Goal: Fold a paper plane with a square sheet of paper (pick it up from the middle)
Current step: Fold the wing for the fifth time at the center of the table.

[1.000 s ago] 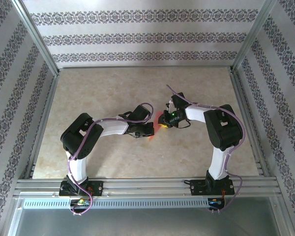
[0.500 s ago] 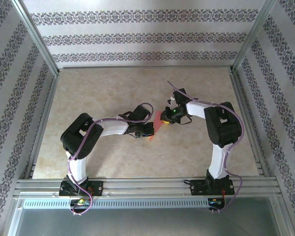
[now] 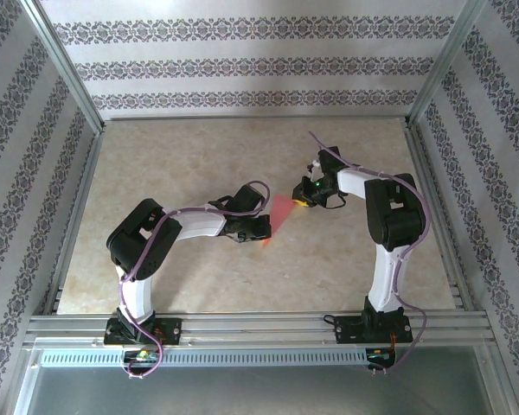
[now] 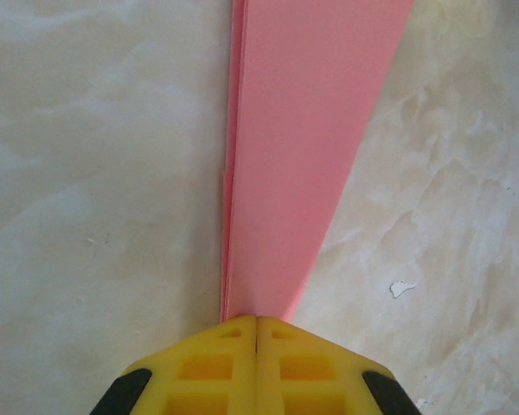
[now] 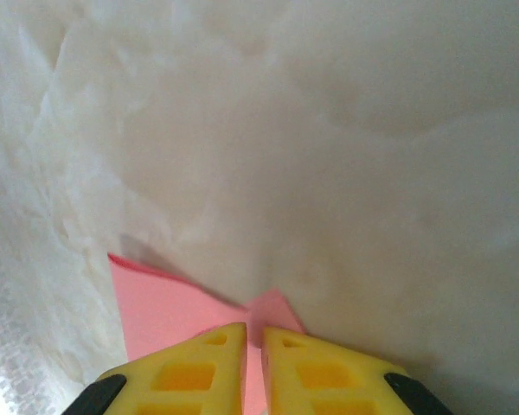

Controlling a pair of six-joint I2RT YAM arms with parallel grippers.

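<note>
Your paper plane (image 3: 281,213) is just right of centre in the top view, a pink-red folded strip running diagonally from lower left to upper right on the marbled bench (image 3: 173,164). You have it held only at the lower-left end. The left end effector (image 3: 264,233) is at the strip's lower-left tip. The right end effector (image 3: 299,200) is at its upper-right end, with a green light (image 3: 307,184) lit just behind it. The left arm (image 3: 186,226) reaches in from the lower left, and the right arm (image 3: 389,216) comes up the right side and bends back toward centre.

In the left wrist view the yellow fingers (image 4: 216,363) are clenched tight and meet at bottom centre, pinching the narrow tip of the paper plane (image 4: 316,130). The paper widens toward the top of the frame, flat face up, with stacked layer edges along its left side. The bench has a small white fleck (image 4: 400,287) at lower right.

In the right wrist view the yellow fingers (image 5: 199,372) sit at the bottom edge, nearly together, with a sliver of pink showing between them. One corner of the paper plane (image 5: 160,303) sticks out at lower left, and a smaller bit pokes up above the fingertips. The paper looks slightly lifted off the bench here, but you can't be sure from this angle.
</note>
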